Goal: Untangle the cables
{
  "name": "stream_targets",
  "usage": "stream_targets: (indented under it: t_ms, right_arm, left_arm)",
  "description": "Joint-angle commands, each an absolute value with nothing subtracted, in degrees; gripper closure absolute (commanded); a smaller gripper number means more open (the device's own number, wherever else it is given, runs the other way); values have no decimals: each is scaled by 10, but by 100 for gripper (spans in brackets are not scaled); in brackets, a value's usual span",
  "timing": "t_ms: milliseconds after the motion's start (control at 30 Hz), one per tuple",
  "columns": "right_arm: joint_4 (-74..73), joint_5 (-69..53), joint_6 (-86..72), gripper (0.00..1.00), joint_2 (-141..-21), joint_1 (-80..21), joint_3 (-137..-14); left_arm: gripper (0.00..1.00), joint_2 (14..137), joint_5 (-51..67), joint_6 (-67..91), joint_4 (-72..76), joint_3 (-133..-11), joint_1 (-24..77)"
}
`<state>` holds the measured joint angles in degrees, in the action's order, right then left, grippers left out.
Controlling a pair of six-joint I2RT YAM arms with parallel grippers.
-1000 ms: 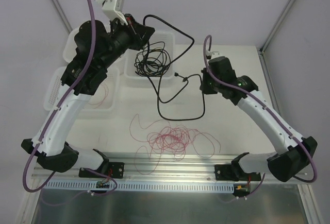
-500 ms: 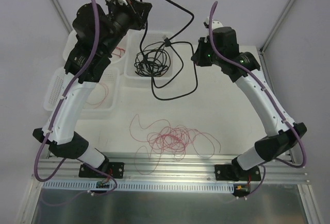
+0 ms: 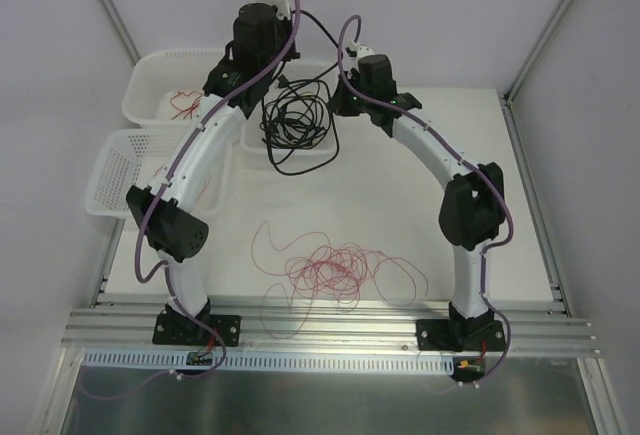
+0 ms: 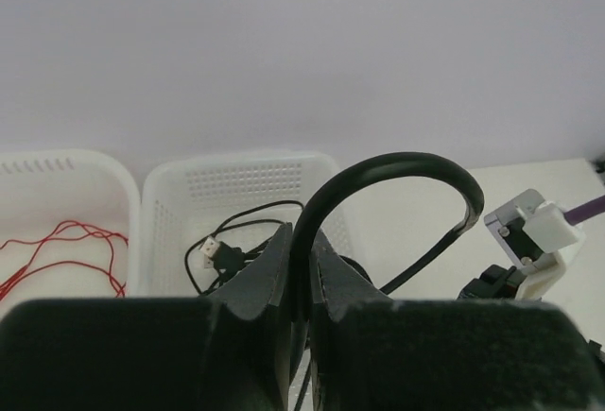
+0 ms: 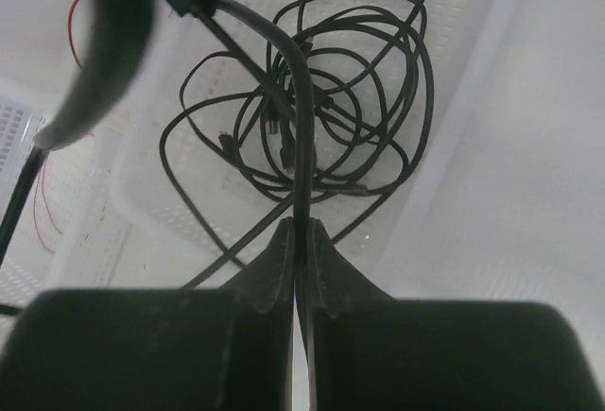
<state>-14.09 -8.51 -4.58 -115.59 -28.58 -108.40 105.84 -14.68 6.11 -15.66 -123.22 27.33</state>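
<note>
Both grippers hold the same black cable (image 3: 296, 123), which is above the coil in the middle white basket (image 3: 252, 143) with one loop hanging over its front wall. My left gripper (image 4: 301, 241) is shut on a thick black cable (image 4: 397, 160) that arches up and right from its jaws; from above, the left gripper (image 3: 280, 77) sits over the basket's back edge. My right gripper (image 5: 300, 231) is shut on the same black cable, and is seen at the basket's right, right gripper (image 3: 338, 103). A loose tangle of red wires (image 3: 330, 270) lies on the table near the arm bases.
A back-left white basket (image 3: 150, 65) holds a few red wires (image 3: 183, 103). Another white basket (image 3: 112, 170) stands at the left edge. A small plug (image 4: 219, 255) lies in the middle basket. Wall posts rise behind the baskets.
Both arms have swung to the back and come together over the middle basket. The black cable loop that hung between the grippers has been carried there and now hangs at the basket.
</note>
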Motion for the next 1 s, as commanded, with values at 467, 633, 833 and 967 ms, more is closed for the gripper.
stream_targets:
  t_ms: [467, 633, 833, 967]
  right_arm:
    - [-68, -89, -41, 22, -1236, -269, -1180]
    - [-138, -67, -6, 4, -1075, -247, -1068]
    - [-216, -62, 36, 0, -900, -246, -921]
    - [-256, -67, 41, 0, -787, -247, -828]
  left_arm:
    - [100, 1250, -163, 24, -75, -1223, 217]
    - [100, 1292, -173, 15, -75, -1235, 206]
    - [100, 1332, -181, 13, -102, -1238, 190]
    - [89, 1324, -191, 29, -127, -1210, 178]
